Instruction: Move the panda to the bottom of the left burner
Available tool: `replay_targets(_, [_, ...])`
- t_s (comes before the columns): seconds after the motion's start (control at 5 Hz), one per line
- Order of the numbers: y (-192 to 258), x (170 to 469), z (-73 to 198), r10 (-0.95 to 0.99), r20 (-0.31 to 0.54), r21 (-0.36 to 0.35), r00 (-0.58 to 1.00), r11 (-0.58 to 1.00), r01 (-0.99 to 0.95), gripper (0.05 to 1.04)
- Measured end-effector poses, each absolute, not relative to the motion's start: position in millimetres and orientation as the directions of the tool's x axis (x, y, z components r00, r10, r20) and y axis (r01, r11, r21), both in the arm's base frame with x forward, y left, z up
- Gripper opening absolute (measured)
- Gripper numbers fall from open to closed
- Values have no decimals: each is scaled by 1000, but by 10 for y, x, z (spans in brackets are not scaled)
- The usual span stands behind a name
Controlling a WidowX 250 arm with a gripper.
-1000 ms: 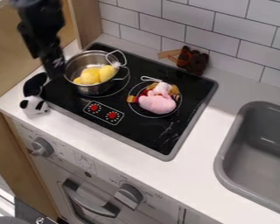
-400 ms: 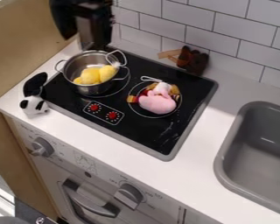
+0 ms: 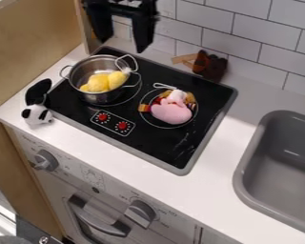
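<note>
The panda [image 3: 36, 99] lies on the table [image 3: 206, 193] beside the stove [image 3: 152, 145], its long axis running back to front. I hang behind the pot [image 3: 104, 98], my 2 fingers apart; reaching it means going down, view-left and forward.

Panda [image 3: 37, 114], 9 o'clock: cloth, plush, matt. Pot [image 3: 104, 98], 10 o'clock: shiny smooth metal. Yellow lumps [image 3: 98, 82] in it: soft-looking, matt. Cooktop [image 3: 156, 146], centre: glossy black, smooth. Pink toy [image 3: 171, 113] on it: matt plush. Counter [image 3: 203, 200], 5 o'clock: smooth white. Sink [image 3: 283, 167], 4 o'clock: smooth grey, plastic-looking, low sheen. Tiles [image 3: 257, 28], 1 o'clock: smooth, slight gloss. Side panel [image 3: 27, 71], 10 o'clock: wood-look. Gripper [image 3: 124, 44], between 11 and 12: matt black.
</note>
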State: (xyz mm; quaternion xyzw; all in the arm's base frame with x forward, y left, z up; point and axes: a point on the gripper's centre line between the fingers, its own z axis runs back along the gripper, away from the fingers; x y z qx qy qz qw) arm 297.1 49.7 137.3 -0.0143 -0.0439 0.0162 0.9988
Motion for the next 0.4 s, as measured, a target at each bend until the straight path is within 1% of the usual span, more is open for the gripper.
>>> replay_targets(0.4, [144, 3013, 1363, 54, 89, -28, 995, 998, -51, 999])
